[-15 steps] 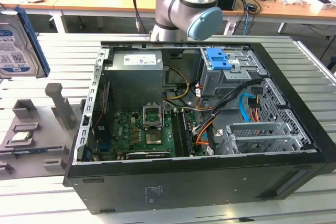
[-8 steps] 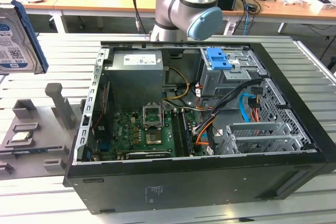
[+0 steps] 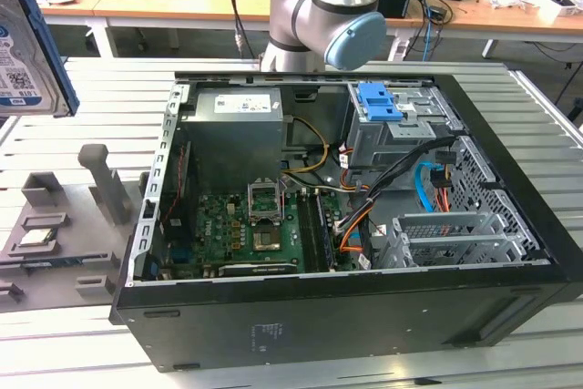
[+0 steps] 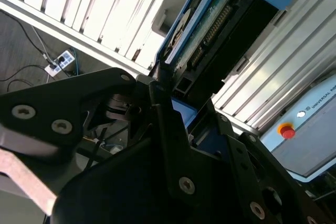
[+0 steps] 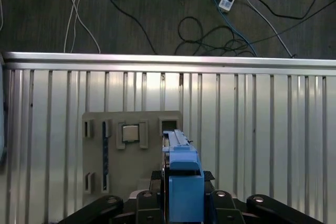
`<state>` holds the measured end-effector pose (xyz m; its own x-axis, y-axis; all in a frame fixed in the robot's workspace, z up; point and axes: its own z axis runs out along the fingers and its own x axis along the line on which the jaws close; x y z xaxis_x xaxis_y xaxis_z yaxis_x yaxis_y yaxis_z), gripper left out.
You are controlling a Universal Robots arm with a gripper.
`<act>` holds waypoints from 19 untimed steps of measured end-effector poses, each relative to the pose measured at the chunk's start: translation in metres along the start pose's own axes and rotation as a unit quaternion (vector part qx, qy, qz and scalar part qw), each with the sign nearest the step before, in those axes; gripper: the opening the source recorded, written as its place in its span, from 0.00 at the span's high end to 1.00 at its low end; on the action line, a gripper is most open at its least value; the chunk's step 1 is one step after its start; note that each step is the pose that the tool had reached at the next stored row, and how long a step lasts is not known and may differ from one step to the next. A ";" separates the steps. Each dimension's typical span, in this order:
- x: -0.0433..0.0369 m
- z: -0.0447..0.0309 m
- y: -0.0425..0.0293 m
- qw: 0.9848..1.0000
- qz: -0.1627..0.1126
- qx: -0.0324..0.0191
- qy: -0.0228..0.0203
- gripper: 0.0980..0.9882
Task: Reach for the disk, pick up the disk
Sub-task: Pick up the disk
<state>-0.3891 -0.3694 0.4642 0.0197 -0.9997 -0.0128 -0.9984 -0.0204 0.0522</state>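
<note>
Exterior view's left edge: the disk [image 3: 20, 56] hangs in the air over the grey holder tray [image 3: 64, 257], beside the open computer case [image 3: 364, 316]. In the first wrist view, the gripper [image 5: 182, 176] pinches it edge-up, seemingly so the flat drive cannot slip.

Disk [image 3: 27, 52]: upper left edge of the exterior view. You see it raised clear of the slatted table [image 3: 91, 97], standing on edge and tilted. Silver-grey body, white-and-blue barcode label facing you, blue rail along one side.

First wrist view: the disk [image 5: 184, 182] is edge-on, blue rail foremost.

Second wrist view: the disk [image 4: 210, 30] shows its green circuit-board face.
</note>
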 end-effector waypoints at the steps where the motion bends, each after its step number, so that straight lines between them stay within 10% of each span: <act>1: 0.0000 -0.0018 0.0001 1.000 0.000 0.000 0.000 0.70; 19: -0.0004 -0.0355 0.0017 1.000 0.000 0.000 0.000 0.70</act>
<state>-0.3890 -0.3694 0.4997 0.0198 -0.9997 -0.0127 -0.9984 -0.0204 0.0523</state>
